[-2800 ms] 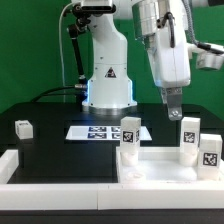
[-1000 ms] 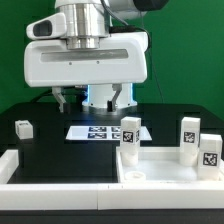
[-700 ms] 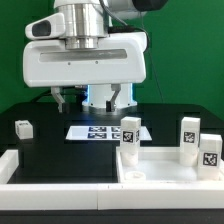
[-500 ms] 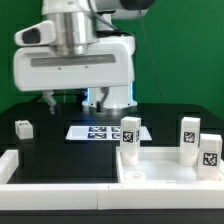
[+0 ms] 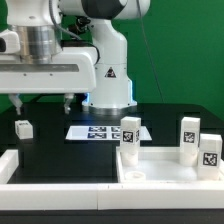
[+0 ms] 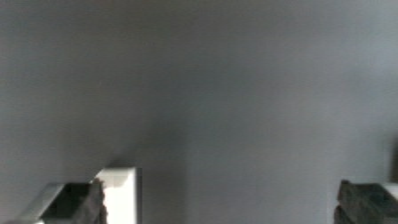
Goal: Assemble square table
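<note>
The square table top [image 5: 165, 168] lies rim up at the front on the exterior view's right. Three white tagged legs stand at it: one at its back left corner [image 5: 130, 131] and two at its right side [image 5: 189, 135] [image 5: 209, 152]. A further loose leg [image 5: 23, 128] lies on the black table at the far left. My gripper [image 5: 44, 103] hangs open and empty above and just right of that loose leg, fingers [image 5: 68, 102] wide apart. In the wrist view the gripper [image 6: 222, 200] shows only dark fingers [image 6: 71, 203] at the edges over blurred grey.
The marker board [image 5: 103, 131] lies flat in the middle in front of the robot base [image 5: 108, 85]. A long low white rail [image 5: 55, 172] runs along the front and left edge of the table. A pale strip [image 6: 118, 192] beside one finger is too blurred to name.
My gripper has swung from above the back of the table top to the exterior view's left, now over the loose leg. The parts on the table have not moved.
</note>
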Motion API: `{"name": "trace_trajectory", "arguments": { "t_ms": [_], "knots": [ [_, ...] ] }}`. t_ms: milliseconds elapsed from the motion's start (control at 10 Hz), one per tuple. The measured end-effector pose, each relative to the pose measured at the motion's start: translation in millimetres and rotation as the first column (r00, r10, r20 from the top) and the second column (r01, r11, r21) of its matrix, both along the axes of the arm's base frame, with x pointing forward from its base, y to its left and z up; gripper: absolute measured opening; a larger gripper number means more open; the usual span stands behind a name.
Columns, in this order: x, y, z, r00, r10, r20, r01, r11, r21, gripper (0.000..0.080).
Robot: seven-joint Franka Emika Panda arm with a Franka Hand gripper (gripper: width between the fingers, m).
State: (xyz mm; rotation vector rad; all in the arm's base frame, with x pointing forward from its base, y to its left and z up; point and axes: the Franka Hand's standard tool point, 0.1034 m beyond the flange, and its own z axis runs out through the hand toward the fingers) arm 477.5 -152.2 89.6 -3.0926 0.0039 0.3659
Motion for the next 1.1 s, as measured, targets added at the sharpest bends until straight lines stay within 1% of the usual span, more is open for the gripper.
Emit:
{"name": "trace_trajectory", "arguments": {
  "t_ms": [100, 200, 300, 400, 500, 600, 800, 900, 1000, 1100],
  "knots": [
    [1.9, -1.7, -0.8, 1.000, 0.021, 0.009, -0.021, 1.000, -0.002, 0.0649],
    [-3.1, -5.5, -2.9, 0.994, 0.109, 0.003, -0.109, 0.994, 0.019, 0.0649],
    [-14.2, -16.2, -8.3, 0.962, 0.272, -0.001, -0.271, 0.960, 0.064, 0.0649],
    [-24.5, -24.5, -13.5, 0.902, 0.432, 0.019, -0.432, 0.898, 0.085, 0.0649],
    [-31.4, -23.6, -15.1, 0.872, 0.489, 0.033, -0.489, 0.867, 0.091, 0.0649],
    [-29.5, -24.1, -14.2, 0.864, 0.502, 0.036, -0.503, 0.859, 0.094, 0.0649],
    [-31.3, -22.4, -16.3, 0.868, 0.497, 0.017, -0.496, 0.863, 0.094, 0.0649],
    [-32.8, -22.6, -17.2, 0.878, 0.479, 0.006, -0.478, 0.875, 0.080, 0.0649],
    [-42.9, -21.1, -21.6, 0.885, 0.461, -0.064, -0.460, 0.887, 0.032, 0.0649],
    [-56.1, -24.1, -28.9, 0.865, 0.482, -0.138, -0.485, 0.875, 0.011, 0.0649]
  ]
}}
